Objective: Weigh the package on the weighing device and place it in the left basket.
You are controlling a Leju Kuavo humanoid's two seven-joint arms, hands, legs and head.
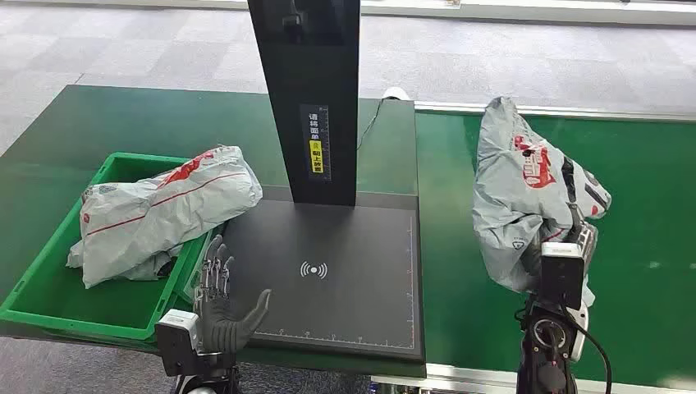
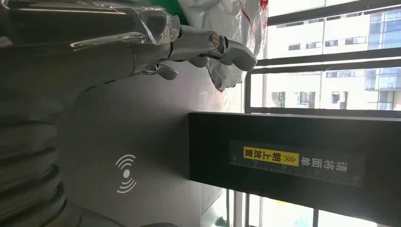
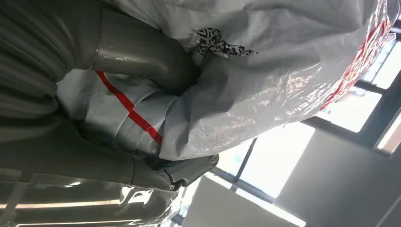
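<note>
Right hand (image 3: 142, 156) grips grey package (image 1: 525, 185) above the bench (image 1: 640, 246).
Left hand (image 1: 220, 308) spread, holding nothing, at scale (image 1: 345, 279); column label reads 请将面单朝上放置.

Green table (image 1: 632, 164), grey carpeted floor (image 1: 509, 57)

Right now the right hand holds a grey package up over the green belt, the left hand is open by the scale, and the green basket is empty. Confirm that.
Not quite: the green basket is not empty. The head view shows a grey package already lying in it. The rest stands: the right hand holds its grey package over the green belt, and the left hand is open beside the scale.
</note>
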